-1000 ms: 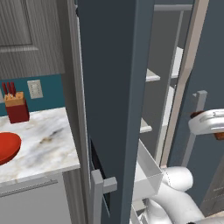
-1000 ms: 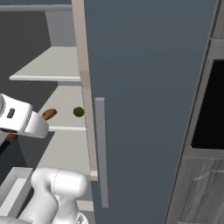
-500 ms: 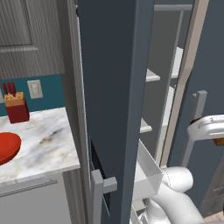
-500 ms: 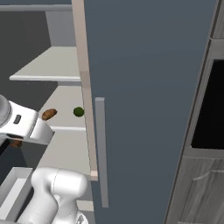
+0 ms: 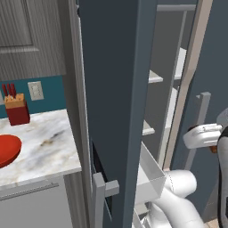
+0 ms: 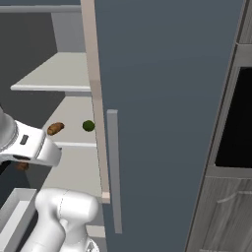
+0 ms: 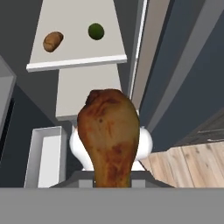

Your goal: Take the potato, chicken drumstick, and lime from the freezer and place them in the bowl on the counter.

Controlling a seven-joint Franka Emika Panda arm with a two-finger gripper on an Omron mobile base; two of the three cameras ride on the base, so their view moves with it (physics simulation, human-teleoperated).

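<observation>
My gripper [image 6: 20, 165] is shut on the chicken drumstick [image 7: 109, 135], a knobbly reddish-brown piece that rises thick end up in the hand view and hides the fingertips. I hold it in front of the open freezer [image 6: 162, 98], above the height of the shelf with the potato and lime. The tan potato [image 6: 55, 128] and the dark green lime [image 6: 88, 126] lie side by side on a pale freezer shelf [image 7: 74, 65], potato [image 7: 53, 41] left of lime [image 7: 96, 31]. The red bowl [image 5: 6, 150] sits on the marbled counter [image 5: 49, 142] at the left edge of the left base view.
The freezer door [image 5: 120, 89] stands open between the counter and the shelves, with a clear door bin [image 5: 149, 173] low on it. A red knife block [image 5: 17, 111] stands at the counter's back. A dark oven front [image 6: 236, 128] is to the right.
The hand with the drumstick has drawn a little lower and closer to the shelf. Potato and lime have not moved.
</observation>
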